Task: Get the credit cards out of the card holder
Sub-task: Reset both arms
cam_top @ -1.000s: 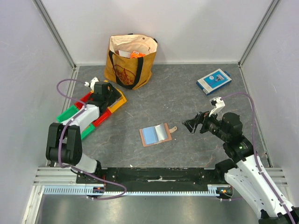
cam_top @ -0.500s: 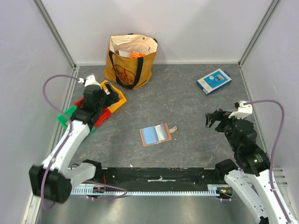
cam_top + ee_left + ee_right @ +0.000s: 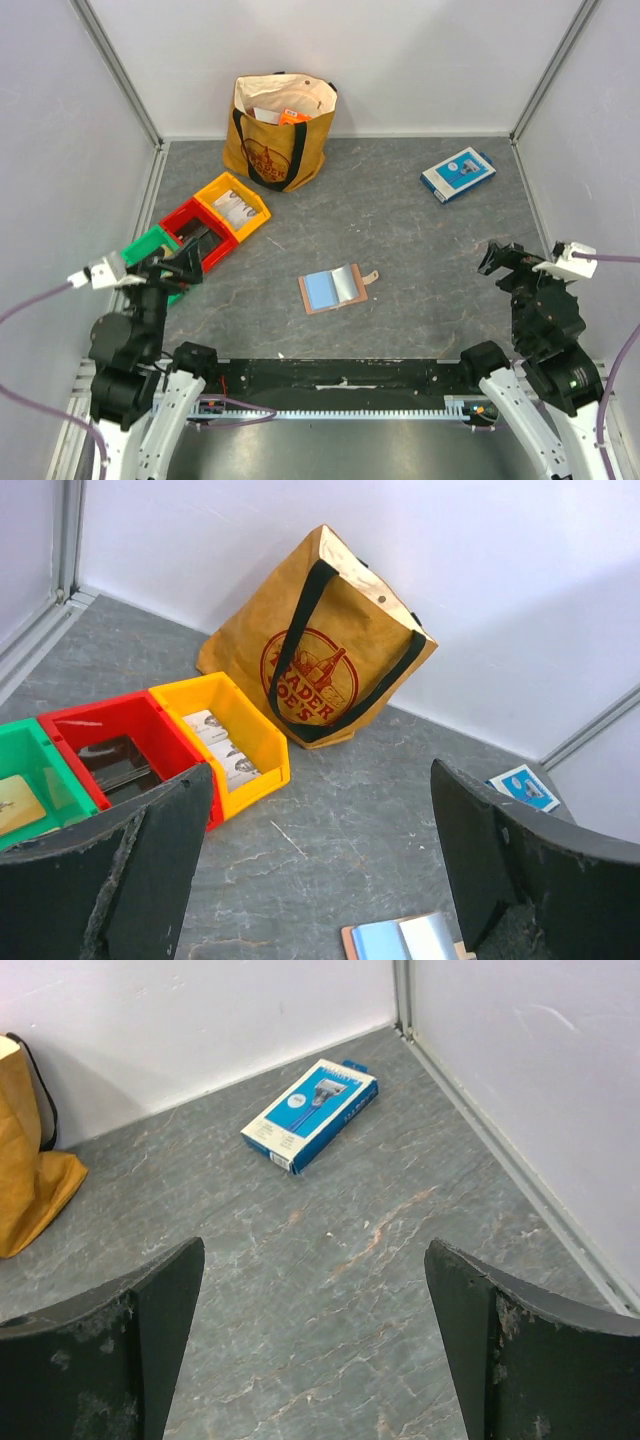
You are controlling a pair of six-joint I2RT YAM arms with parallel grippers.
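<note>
The card holder [image 3: 336,289] lies open on the grey table, its pale blue and grey lining facing up and its snap tab to the right. Its top edge shows at the bottom of the left wrist view [image 3: 405,942]. No credit card shows on or beside it. A flat pale tan rectangle [image 3: 16,802], possibly a credit card, lies in the green bin [image 3: 45,770]. My left gripper [image 3: 185,262] is open and empty, high at the near left, over the green bin's edge. My right gripper [image 3: 497,258] is open and empty at the near right, well away from the card holder.
Green, red [image 3: 195,228] and yellow [image 3: 232,203] bins stand in a row at the left; the yellow one holds white printed sheets. A tan tote bag [image 3: 280,130] stands at the back. A blue-and-white flat box [image 3: 458,174] lies at the back right, also in the right wrist view [image 3: 310,1112].
Both arms have drawn back towards the near edge. The left gripper has left the bins and moved down-left. The right gripper has moved right, away from the card holder.
</note>
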